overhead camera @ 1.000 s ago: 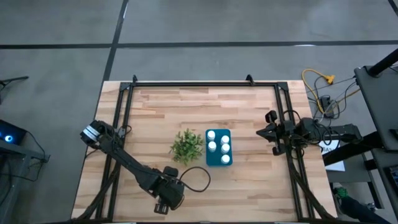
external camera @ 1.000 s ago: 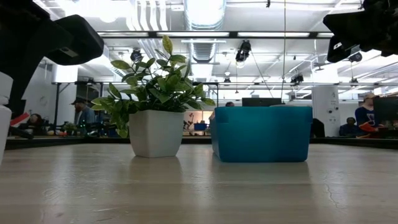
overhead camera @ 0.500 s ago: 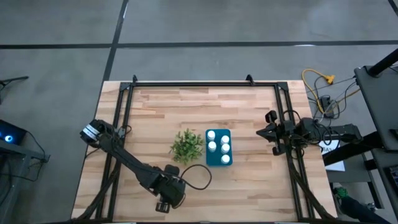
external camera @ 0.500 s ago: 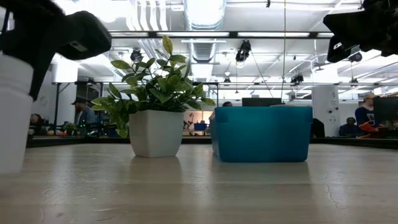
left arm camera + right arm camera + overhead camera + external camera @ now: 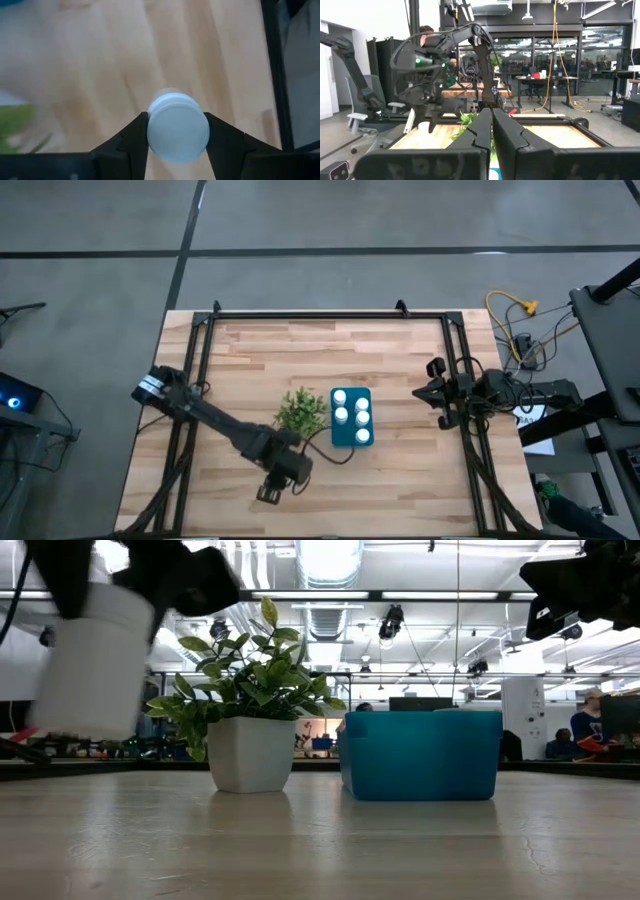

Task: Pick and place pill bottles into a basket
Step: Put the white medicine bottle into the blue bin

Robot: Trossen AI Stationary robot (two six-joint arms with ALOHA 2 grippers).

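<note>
- The left gripper (image 5: 177,131) pinches a pill bottle (image 5: 177,129) between its two dark fingers (image 5: 131,141), the white cap facing the wrist camera and the wooden table (image 5: 100,60) below it.
- In the high view the left gripper (image 5: 272,488) sits in the lower middle of the frame, just below and left of the basket (image 5: 351,418); the bottle itself is hidden under the arm there.
- In the low view that bottle (image 5: 95,660) shows blurred at the upper left, lifted clear of the table (image 5: 320,840), with the dark gripper above it.
- The basket, teal-blue, stands at the centre of the high view with five white bottle caps (image 5: 341,415) visible inside it.
- In the low view the basket (image 5: 420,755) stands right of centre; its contents cannot be seen from this height.
- A plant (image 5: 299,413) stands just left of the basket in the high view; in the low view it (image 5: 250,690) is in a white pot, close beside the basket.
- The right gripper (image 5: 436,393) waits at the right edge of the table, well apart from the basket.
- In its wrist view the right gripper (image 5: 491,122) has its fingers pressed together, holding nothing.
</note>
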